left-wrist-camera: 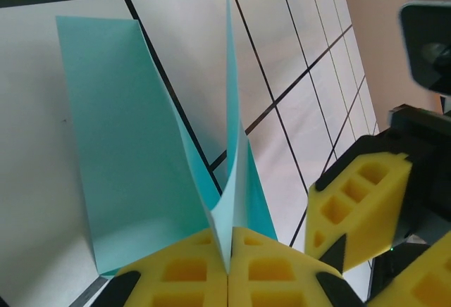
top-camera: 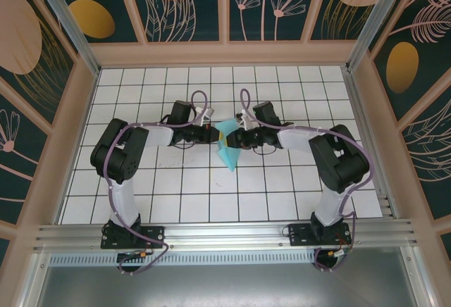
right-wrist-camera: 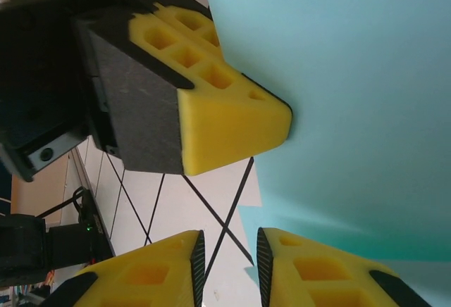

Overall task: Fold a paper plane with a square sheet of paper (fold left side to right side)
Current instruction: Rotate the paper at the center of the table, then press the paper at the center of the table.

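Left pincer (left-wrist-camera: 227, 270): pads pressed together, pinching a raised fold of the paper (left-wrist-camera: 134, 145) at its lower end. The paper stands up off the tabletop (top-camera: 282, 194), midway between the two arms, with one flap leaning left and another upright. Right pincer (right-wrist-camera: 229, 261): pads a narrow gap apart with nothing between them, and the sheet just beside one pad. Judgement: the side-to-side fold is in hand but not yet creased. Next, the right pincer must take the free edge and lay it squarely.
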Controlling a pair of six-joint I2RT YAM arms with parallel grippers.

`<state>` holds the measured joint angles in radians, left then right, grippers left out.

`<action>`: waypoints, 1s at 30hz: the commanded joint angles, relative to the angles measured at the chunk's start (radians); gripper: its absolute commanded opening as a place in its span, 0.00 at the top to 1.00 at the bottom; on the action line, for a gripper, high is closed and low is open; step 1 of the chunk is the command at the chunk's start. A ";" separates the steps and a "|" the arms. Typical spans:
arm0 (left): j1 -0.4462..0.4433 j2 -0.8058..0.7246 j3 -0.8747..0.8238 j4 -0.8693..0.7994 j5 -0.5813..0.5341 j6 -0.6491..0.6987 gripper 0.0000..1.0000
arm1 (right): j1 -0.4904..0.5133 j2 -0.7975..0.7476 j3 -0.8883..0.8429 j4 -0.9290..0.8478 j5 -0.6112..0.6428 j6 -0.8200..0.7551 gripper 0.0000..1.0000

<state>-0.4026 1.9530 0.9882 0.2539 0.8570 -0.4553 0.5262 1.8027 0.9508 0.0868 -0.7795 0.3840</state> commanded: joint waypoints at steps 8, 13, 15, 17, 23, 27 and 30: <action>0.027 -0.008 -0.010 -0.013 -0.011 0.029 0.67 | 0.035 0.081 0.047 0.041 -0.001 0.026 0.74; 0.053 -0.046 -0.010 -0.042 -0.042 0.025 0.57 | 0.038 0.095 0.048 0.048 -0.003 0.029 0.74; 0.061 -0.075 -0.010 -0.056 -0.057 0.019 0.55 | 0.038 0.096 0.046 0.048 -0.003 0.029 0.74; 0.063 -0.114 -0.022 -0.078 -0.075 0.011 0.55 | 0.038 0.095 0.045 0.045 0.000 0.027 0.74; 0.063 -0.274 -0.157 -0.118 -0.141 -0.048 0.67 | 0.038 0.087 0.045 0.033 0.016 0.017 0.75; 0.057 -0.322 -0.232 -0.130 -0.149 -0.096 0.73 | 0.038 0.084 0.043 0.034 0.017 0.017 0.74; 0.030 -0.311 -0.261 -0.107 -0.130 -0.136 0.76 | 0.037 0.079 0.042 0.035 0.023 0.017 0.75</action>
<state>-0.3485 1.6386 0.7563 0.1593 0.7231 -0.5381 0.5591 1.8862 0.9699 0.1028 -0.7673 0.4030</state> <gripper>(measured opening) 0.251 0.255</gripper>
